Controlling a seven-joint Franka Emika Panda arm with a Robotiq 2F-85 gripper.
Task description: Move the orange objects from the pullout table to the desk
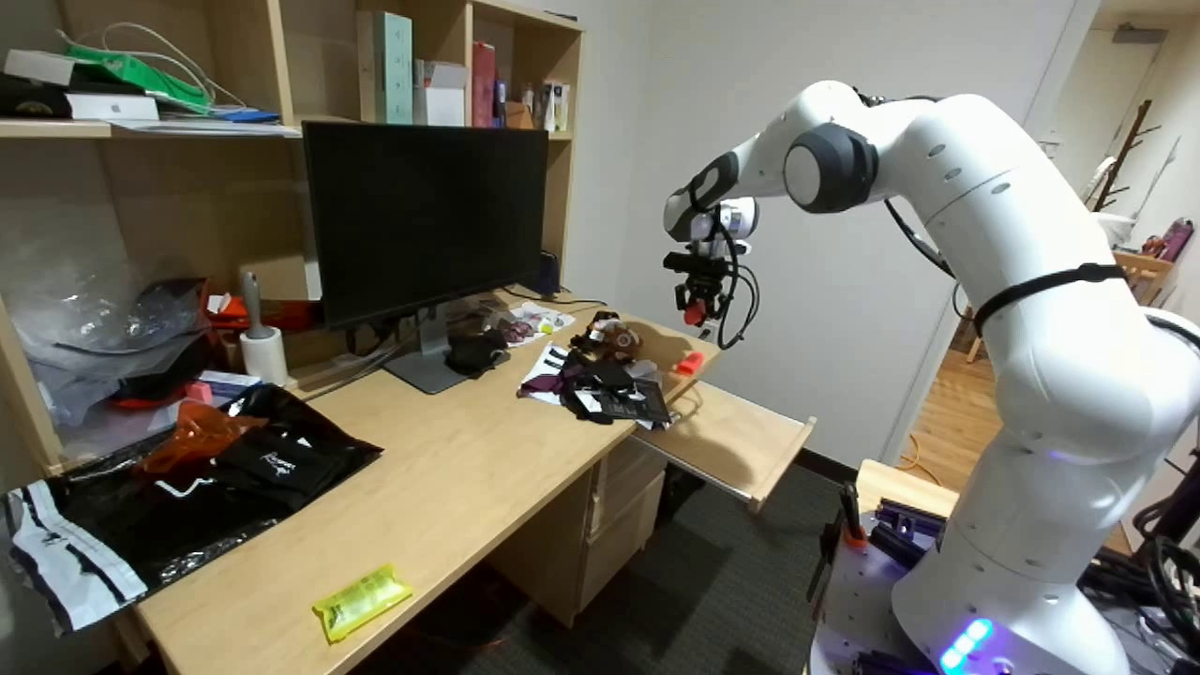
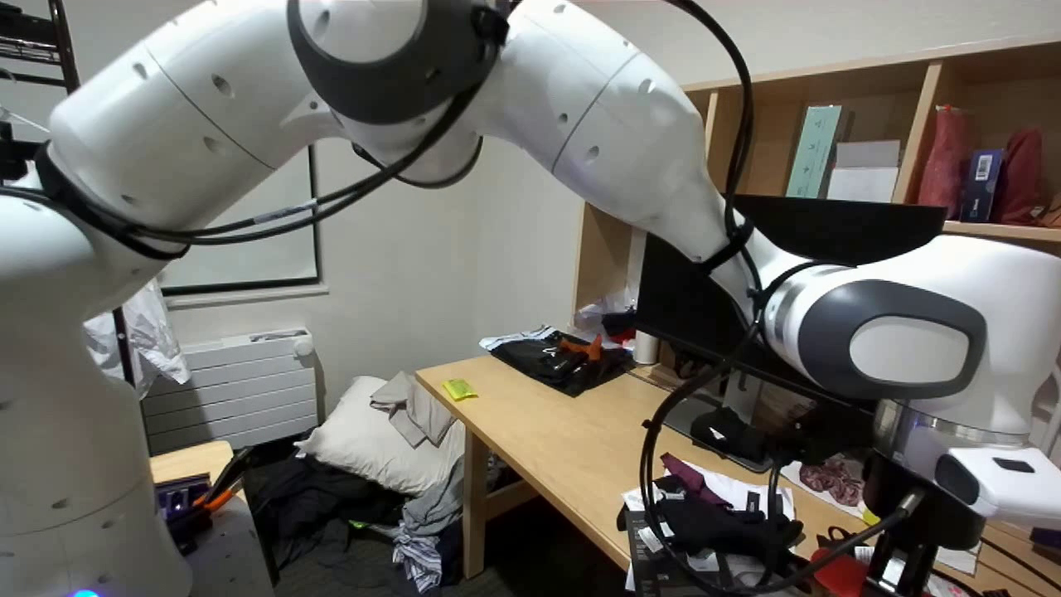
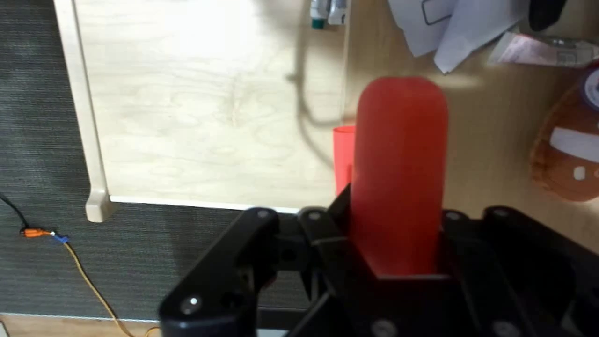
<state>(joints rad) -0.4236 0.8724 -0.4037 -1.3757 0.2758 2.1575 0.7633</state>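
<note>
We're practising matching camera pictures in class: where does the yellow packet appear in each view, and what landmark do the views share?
In an exterior view: the yellow packet is at lower left, near the long edge of the desk.
In an exterior view: the yellow packet is left of and below centre, near the desk's far end.
Wrist view: not in it.
Shared landmark: the desk, at right in the wrist view.

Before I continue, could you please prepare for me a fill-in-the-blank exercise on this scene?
The smooth, rounded orange-red piece sits ____ the two fingers of the black gripper.
The thin light-wood pullout table sits ____ than the long light-wood desk.
A second orange-red piece lies at the edge of the ____, near the pullout table.
The flat rectangular packet on the desk is bright ____.

Missing words: between; lower; desk; yellow.
</note>
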